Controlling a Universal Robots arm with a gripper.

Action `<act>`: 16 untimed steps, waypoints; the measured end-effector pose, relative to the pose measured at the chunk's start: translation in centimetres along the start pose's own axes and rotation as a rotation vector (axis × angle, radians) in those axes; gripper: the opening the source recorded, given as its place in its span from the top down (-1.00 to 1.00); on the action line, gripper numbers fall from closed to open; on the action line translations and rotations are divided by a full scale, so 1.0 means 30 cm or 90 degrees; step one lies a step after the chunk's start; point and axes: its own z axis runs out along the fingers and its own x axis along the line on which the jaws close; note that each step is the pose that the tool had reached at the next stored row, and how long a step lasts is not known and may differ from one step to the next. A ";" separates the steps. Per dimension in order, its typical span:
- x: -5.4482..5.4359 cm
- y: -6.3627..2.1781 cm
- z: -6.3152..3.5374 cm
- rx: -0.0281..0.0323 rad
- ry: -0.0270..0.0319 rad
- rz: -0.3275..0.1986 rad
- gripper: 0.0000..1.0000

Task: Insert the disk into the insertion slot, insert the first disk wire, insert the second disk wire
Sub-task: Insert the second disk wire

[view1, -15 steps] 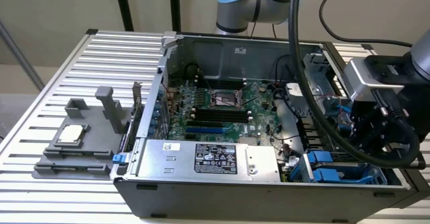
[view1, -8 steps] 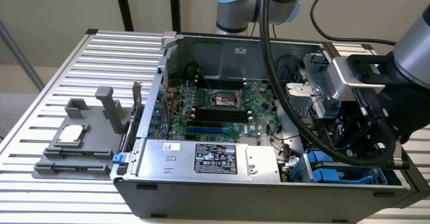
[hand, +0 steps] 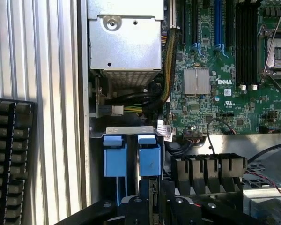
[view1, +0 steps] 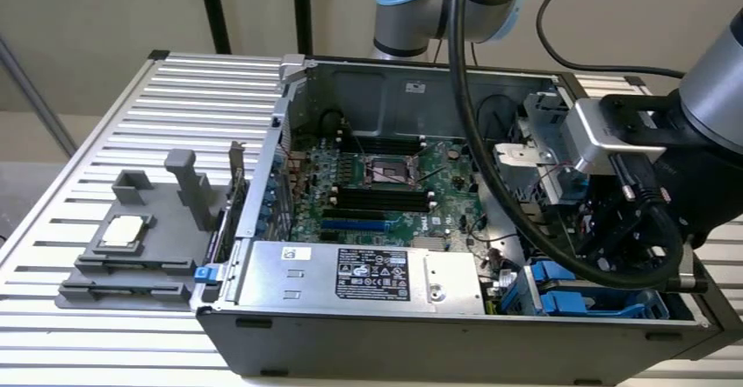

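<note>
Just ahead of your end effector (hand: 152, 204), whose grip I cannot tell, the disk (hand: 150, 160) looks rigid, weighty and shock-sensitive, so hold its blue frame edges.

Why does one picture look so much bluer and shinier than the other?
Wrist view: a cool blue cast, bright glare streaks on the ribbed metal table, the dark gripper in shadow. Exterior view: softer, even light, deep shade inside the open grey computer case, mild sheen on the silver labelled power supply box.
</note>
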 end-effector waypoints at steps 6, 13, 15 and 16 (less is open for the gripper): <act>0.000 0.000 0.000 -0.0001 -0.0019 0.000 0.51; -0.001 0.003 -0.009 0.0000 -0.0027 0.000 0.51; -0.003 0.002 -0.038 0.0000 -0.0028 0.000 0.51; -0.005 0.002 -0.053 0.0000 -0.0029 0.000 0.51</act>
